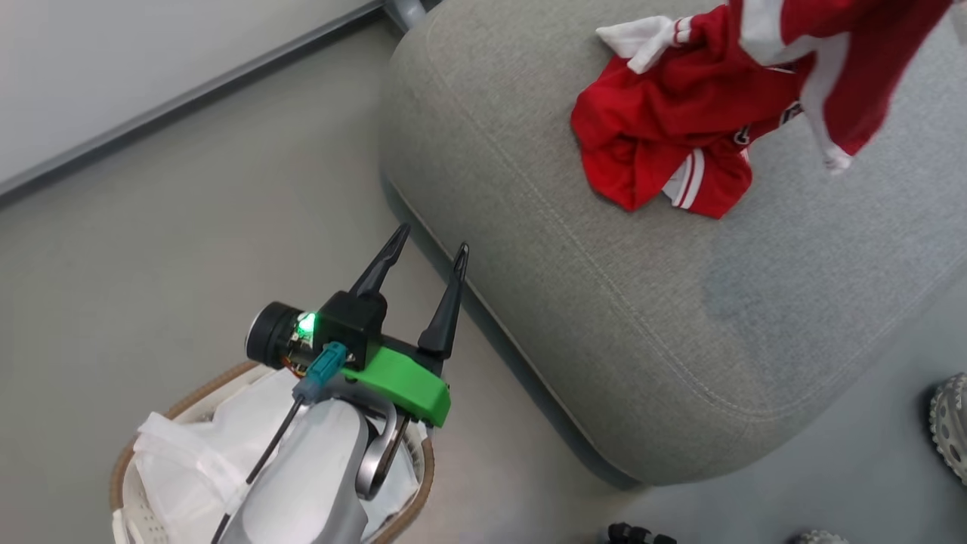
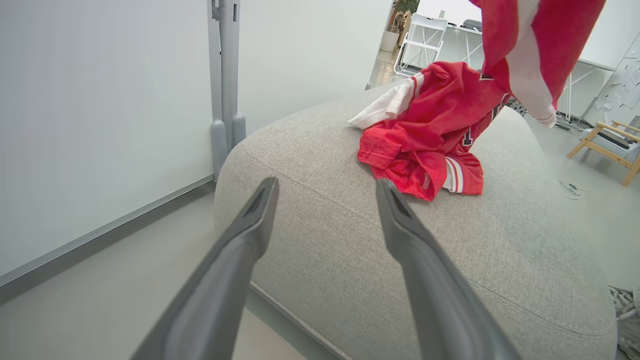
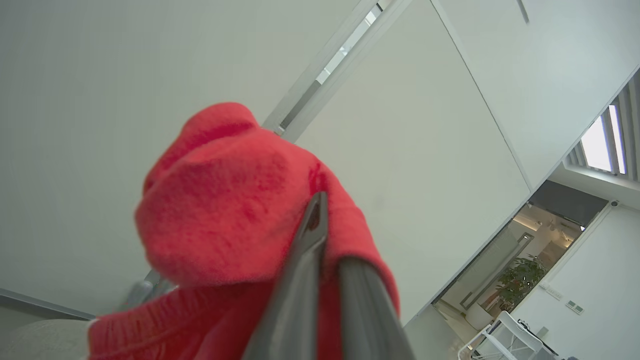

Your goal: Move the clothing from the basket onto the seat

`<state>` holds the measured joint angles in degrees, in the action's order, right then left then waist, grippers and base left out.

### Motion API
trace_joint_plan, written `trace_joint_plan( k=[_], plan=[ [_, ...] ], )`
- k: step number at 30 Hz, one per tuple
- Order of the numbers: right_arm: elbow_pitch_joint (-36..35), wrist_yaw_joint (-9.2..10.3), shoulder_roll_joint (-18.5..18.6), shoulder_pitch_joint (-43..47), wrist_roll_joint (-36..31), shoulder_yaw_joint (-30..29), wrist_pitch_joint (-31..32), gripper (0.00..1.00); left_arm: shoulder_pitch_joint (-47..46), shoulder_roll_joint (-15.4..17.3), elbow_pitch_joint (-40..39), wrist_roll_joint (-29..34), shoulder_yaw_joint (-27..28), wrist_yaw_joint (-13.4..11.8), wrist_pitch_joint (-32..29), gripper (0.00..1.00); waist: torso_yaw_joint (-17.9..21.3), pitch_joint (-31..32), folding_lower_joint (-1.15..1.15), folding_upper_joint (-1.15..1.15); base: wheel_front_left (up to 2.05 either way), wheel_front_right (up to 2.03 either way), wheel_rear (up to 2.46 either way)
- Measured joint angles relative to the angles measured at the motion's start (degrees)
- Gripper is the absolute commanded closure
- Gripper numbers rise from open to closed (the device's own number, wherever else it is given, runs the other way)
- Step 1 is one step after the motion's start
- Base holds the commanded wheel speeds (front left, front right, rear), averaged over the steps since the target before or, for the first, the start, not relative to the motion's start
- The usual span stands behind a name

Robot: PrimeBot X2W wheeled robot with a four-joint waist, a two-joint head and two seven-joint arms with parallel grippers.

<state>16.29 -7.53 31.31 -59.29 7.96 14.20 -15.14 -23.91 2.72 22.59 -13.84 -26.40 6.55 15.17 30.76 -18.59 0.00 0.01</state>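
Right jaws pinch fuzzy red clothing (image 3: 225,210); left jaws spread beside woven grey seat (image 1: 604,302).

The basket (image 1: 115,476) sits at the lower left of the head view, a liner cloth (image 1: 189,461) inside it. The seat (image 1: 604,302) spreads across centre and right. A jersey (image 1: 665,143) lies on the seat at upper right; a second garment (image 1: 869,68) hangs above it, in the top right corner.

basket (image 1: 117,468) half hidden under forearm (image 1: 302,483); hanging garment (image 1: 869,75) cropped.
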Motion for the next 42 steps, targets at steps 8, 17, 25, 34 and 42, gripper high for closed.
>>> trace_joint_plan(
  k=[8, 17, 25, 34, 42],
  plan=[
    [8.99, 0.0, -3.47, 5.97, 0.08, -2.38, 0.0, 1.0, -4.5, 0.01, 1.07, 1.11, -1.41, 0.44, 0.0, 0.0, -3.14, -5.76, 0.0, 0.0, 0.0, 0.0, 0.0],
    [17.18, 0.0, -8.2, 13.2, -1.77, -10.2, -0.01, 0.97, -6.03, 0.05, 1.92, 2.86, -1.97, 0.56, 0.0, 0.0, -7.43, -10.96, 0.01, 0.0, 0.0, 0.0, 0.0],
    [20.19, 0.0, -10.76, 21.32, -2.82, -15.7, 0.0, 0.0, -5.95, 0.07, 0.56, 1.36, -3.75, 0.73, 0.0, 0.0, -9.43, -10.25, 0.0, 0.0, 0.0, 0.0, 0.0],
    [14.8, 0.0, -13.21, 31.01, -2.82, -20.22, 0.0, 0.0, -2.24, 0.05, -0.93, -0.68, -5.37, 0.74, 0.0, 0.0, -8.4, -4.29, 0.0, 0.0, 0.0, 0.0, 0.0],
    [10.12, 0.0, -15.27, 35.9, -1.91, -21.47, 0.0, 0.0, 1.25, 0.07, -2.07, -2.1, -6.6, 0.42, 0.0, 0.0, -7.28, 1.77, 0.0, 0.0, 0.0, 0.0, 0.0]
  ],
)
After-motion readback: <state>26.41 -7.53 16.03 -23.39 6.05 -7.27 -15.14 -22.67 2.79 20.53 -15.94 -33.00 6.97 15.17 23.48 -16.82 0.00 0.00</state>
